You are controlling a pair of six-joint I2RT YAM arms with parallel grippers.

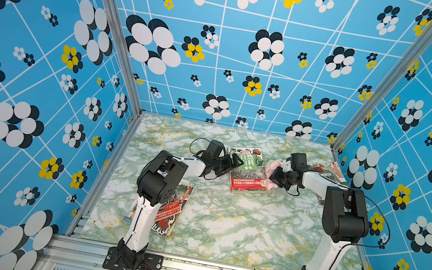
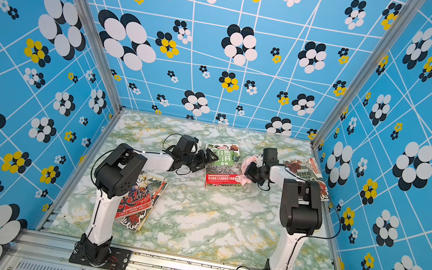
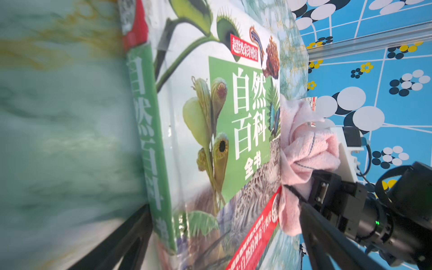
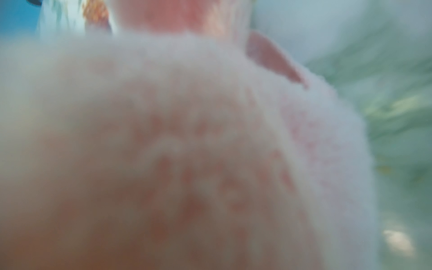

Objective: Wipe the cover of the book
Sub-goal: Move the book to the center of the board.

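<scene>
1. Book (image 1: 249, 167) flat on desk (image 1: 223, 221), between the grippers. Left gripper (image 1: 234, 163) spread wide at its spine edge, holding nothing.
2. Right gripper (image 1: 275, 176) clamped on cloth (image 3: 306, 145), at the book's opposite edge.
3. Judged: book stiff, heavy, with a slick glossy cover; brace it by the edges. Cloth soft.

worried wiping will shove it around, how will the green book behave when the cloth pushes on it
The book looks thick with a stiff cover, so it probably won't bend. It lies flat on the smooth table, so it may slide. The open left hand at its spine edge may check that.
</scene>
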